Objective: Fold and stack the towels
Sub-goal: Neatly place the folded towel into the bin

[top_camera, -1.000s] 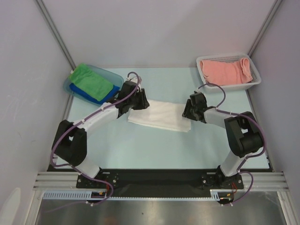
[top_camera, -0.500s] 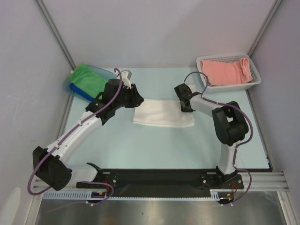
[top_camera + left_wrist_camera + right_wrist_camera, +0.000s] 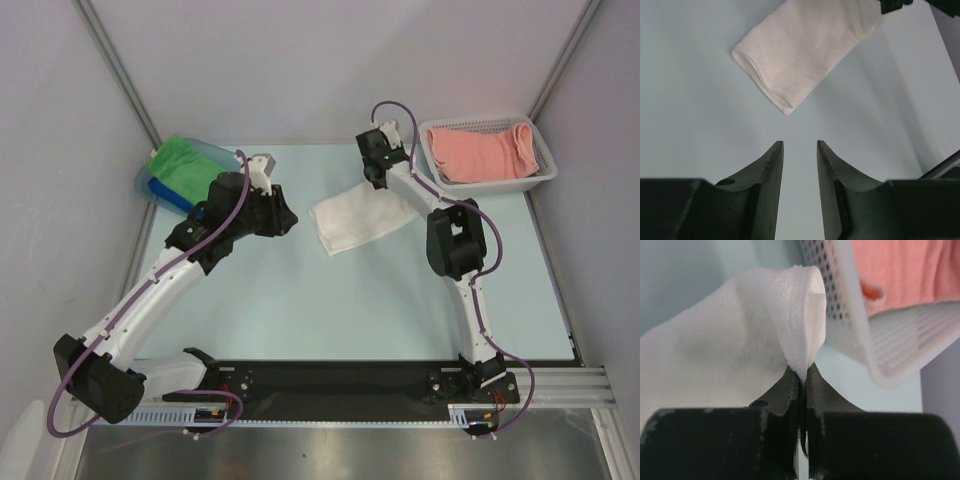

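- white towel [image 3: 362, 217]: folded, lying slantwise on the surface [image 3: 330, 300], far of centre and a bit right. Its near-left end is flat down and its far-right corner is raised.
- right fingers [image 3: 800, 385]: closed tight, pinching the towel's far-right edge. In the wrist view the cloth bunches up in a loop straight above the tips.
- The pinch point sits just left of the white perforated basket [image 3: 545, 172], close to its wall. Can't tell if cloth and basket touch.
- left fingers [image 3: 285, 218]: partly open with a clear gap and nothing between them. They are just left of the white towel, pointing at it but apart from it. In the wrist view the towel's layered folded end lies ahead of the tips.
- pink towel [image 3: 480, 152]: bunched inside the basket, far right.
- green towel [image 3: 185, 168]: on top of a blue towel [image 3: 168, 192] in the blue tray [image 3: 228, 152], far left, partly hidden by the left arm.
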Robot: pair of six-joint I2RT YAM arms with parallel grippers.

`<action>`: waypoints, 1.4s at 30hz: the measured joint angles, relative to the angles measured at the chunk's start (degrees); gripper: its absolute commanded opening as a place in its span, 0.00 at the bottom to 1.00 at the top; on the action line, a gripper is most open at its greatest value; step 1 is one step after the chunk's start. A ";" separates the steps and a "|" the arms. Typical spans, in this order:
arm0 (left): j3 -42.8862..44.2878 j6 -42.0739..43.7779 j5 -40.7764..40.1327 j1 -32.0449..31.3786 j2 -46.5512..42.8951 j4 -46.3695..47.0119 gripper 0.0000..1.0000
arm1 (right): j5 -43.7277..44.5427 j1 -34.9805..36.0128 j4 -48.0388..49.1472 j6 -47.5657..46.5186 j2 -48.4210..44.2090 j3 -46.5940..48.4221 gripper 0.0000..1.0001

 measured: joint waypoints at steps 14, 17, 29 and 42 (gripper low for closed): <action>-2.34 3.78 3.13 2.36 -0.04 -1.68 0.38 | 7.58 -7.08 3.26 -19.06 9.20 22.95 0.00; -2.91 3.82 4.35 3.15 -0.07 -1.53 0.38 | 7.65 -8.81 5.92 -22.29 9.31 23.65 0.00; -4.20 4.76 6.34 4.70 -0.02 -0.37 0.38 | 3.28 -18.34 21.68 -33.16 11.39 24.44 0.00; -4.46 5.22 6.43 4.72 1.70 0.02 0.38 | -3.58 -27.61 35.23 -33.75 13.29 23.74 0.00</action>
